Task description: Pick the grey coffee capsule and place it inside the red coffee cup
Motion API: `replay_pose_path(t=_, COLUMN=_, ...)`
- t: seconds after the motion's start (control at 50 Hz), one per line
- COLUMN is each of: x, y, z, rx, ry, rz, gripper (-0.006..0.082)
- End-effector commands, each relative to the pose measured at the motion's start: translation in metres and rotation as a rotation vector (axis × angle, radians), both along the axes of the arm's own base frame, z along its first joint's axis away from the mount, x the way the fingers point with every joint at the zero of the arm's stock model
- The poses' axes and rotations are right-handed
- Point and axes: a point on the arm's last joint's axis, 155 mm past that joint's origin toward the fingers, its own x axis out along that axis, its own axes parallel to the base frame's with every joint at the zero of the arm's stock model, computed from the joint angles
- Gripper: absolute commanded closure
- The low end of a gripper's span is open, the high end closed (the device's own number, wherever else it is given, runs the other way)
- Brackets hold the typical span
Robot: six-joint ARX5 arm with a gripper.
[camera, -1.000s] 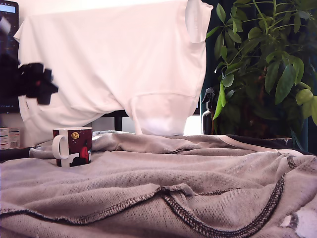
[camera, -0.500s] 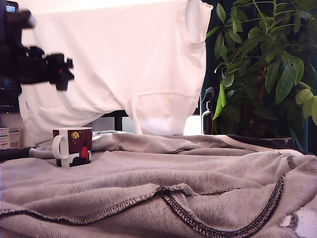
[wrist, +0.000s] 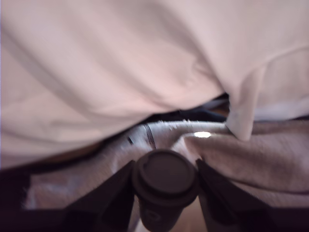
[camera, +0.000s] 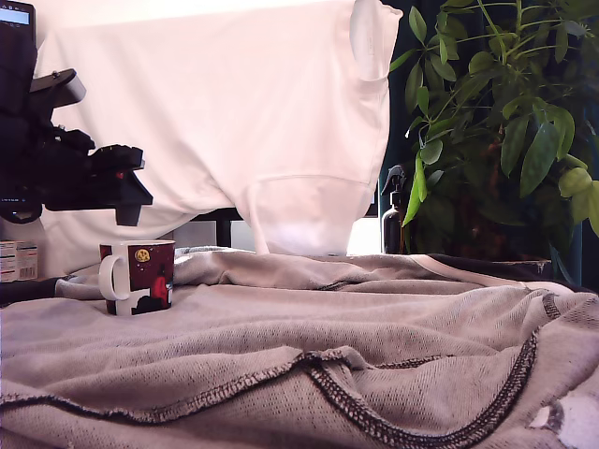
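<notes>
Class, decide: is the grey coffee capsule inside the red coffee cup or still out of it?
Out. The grey coffee capsule sits between the gripper jaws, above the red coffee cup.

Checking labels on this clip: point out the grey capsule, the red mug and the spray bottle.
grey coffee capsule [wrist: 164, 176], wrist view, its flat top.
red coffee cup [camera: 148, 273], exterior view, its patterned side.
spray bottle [camera: 393, 224], exterior view, its dark body.

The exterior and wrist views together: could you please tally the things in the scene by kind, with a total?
Mugs: 1, the cup
Capsules: 1, the capsule, held in the end effector
Spray bottles: 1
Plants: 1
Cloths: 2, grey blanket and white sheet
Boxes: 1
Total: 7
</notes>
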Motion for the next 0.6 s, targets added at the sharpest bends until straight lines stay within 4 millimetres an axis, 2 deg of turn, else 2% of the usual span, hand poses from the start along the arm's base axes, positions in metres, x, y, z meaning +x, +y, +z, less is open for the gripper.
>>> replay_pose_path(t=0.0, x=0.000, y=-0.006, z=0.003, rx=-0.010, ry=-0.004, rz=-0.025, gripper=0.0598)
replay_pose_path(t=0.1, x=-0.002, y=-0.008, z=-0.002, rx=-0.023, ry=0.028, rz=-0.032, gripper=0.0102)
replay_pose_path(t=0.14, x=-0.003, y=-0.008, z=-0.006, rx=-0.029, ry=0.053, rz=-0.028, gripper=-0.0012)
replay_pose_path(t=0.16, x=-0.003, y=-0.007, z=-0.007, rx=-0.027, ry=0.063, rz=-0.026, gripper=-0.0037)
replay_pose_path(t=0.38, x=0.001, y=-0.006, z=-0.003, rx=-0.025, ry=0.065, rz=-0.017, gripper=-0.0026)
replay_pose_path(t=0.58, x=-0.005, y=-0.009, z=0.014, rx=-0.036, ry=0.071, rz=-0.037, gripper=-0.0020)
